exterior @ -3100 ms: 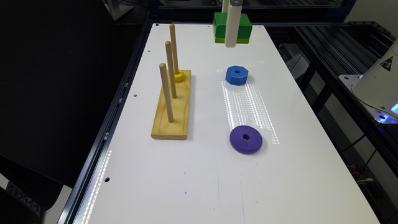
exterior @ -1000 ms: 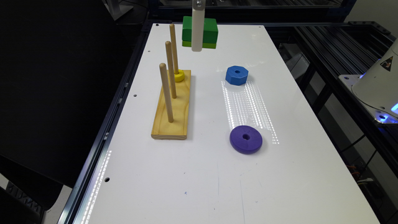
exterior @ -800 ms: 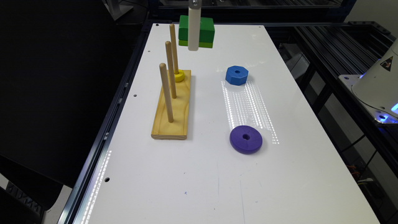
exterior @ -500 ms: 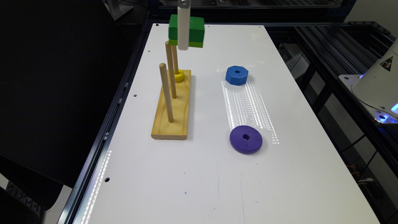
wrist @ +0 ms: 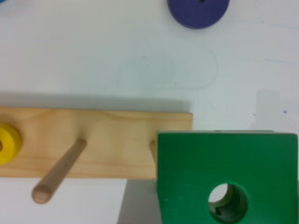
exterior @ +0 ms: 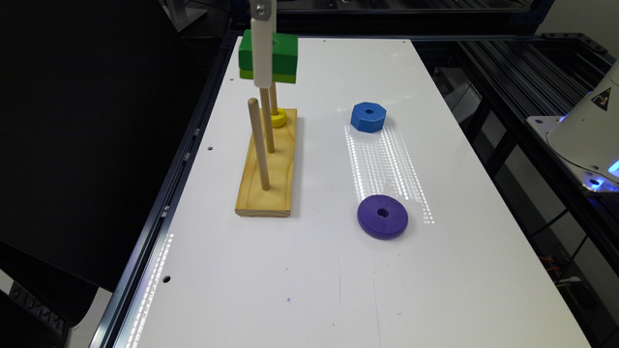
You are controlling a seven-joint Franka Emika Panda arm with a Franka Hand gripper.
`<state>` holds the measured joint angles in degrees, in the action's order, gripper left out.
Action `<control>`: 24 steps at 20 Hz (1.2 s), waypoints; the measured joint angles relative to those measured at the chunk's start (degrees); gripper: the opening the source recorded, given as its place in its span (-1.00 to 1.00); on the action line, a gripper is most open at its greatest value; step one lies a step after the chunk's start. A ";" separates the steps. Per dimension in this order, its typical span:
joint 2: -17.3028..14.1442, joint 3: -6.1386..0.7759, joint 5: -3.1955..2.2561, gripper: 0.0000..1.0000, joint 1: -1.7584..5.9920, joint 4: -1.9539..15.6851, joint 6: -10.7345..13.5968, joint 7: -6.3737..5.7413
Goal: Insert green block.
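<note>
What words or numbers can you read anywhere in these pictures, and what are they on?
No words or numbers can be read anywhere.
The only sign is a yellow warning triangle with a dark symbol on the white robot base at the exterior view's right; the symbol is too small to make out.
The green block, the blue block, the purple disc and the wooden base are all blank.

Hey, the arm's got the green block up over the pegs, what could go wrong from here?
1. The green block hangs above the pegs, and in the wrist view its hole sits off to the side of the nearest peg. If it is lowered like this, it would likely land on a peg tip and jam.
2. The far peg already carries a yellow ring, so the block could end up on that one.
3. A knock could shift the wooden base.
</note>
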<state>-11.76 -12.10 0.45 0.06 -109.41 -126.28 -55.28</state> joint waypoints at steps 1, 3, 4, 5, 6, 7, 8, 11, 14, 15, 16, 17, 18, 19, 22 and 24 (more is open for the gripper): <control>-0.35 0.02 -0.05 -1.00 0.02 0.41 0.15 0.00; -0.60 0.04 -0.07 -1.00 0.05 0.74 0.33 0.00; -0.64 0.05 -0.07 -1.00 0.05 0.81 0.41 0.00; -0.65 0.05 -0.07 -1.00 0.05 0.84 0.45 0.00; -0.65 0.05 -0.07 -1.00 0.05 0.85 0.48 0.00; -0.69 0.05 -0.07 -1.00 0.05 0.86 0.52 0.00; -0.81 0.05 -0.08 -1.00 0.05 0.84 0.53 0.00; -1.29 0.06 -0.16 -1.00 0.05 0.86 0.48 0.00; -1.56 0.06 -0.21 -1.00 0.05 0.86 0.47 0.00; -1.80 0.06 -0.26 -1.00 0.05 0.86 0.38 0.00; -2.02 0.06 -0.30 -1.00 0.05 0.87 0.29 0.00; -2.17 0.06 -0.34 -1.00 0.05 0.87 0.22 0.00; -2.26 0.06 -0.37 -1.00 0.05 0.88 0.19 0.00; -2.29 0.06 -0.39 -1.00 0.05 0.89 0.18 0.00; -3.47 0.07 -0.59 -1.00 0.04 0.79 -0.49 0.00; -4.94 0.07 -0.87 -1.00 0.04 0.87 -1.68 0.00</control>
<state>-16.69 -12.03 -0.42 0.10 -108.54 -127.96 -55.28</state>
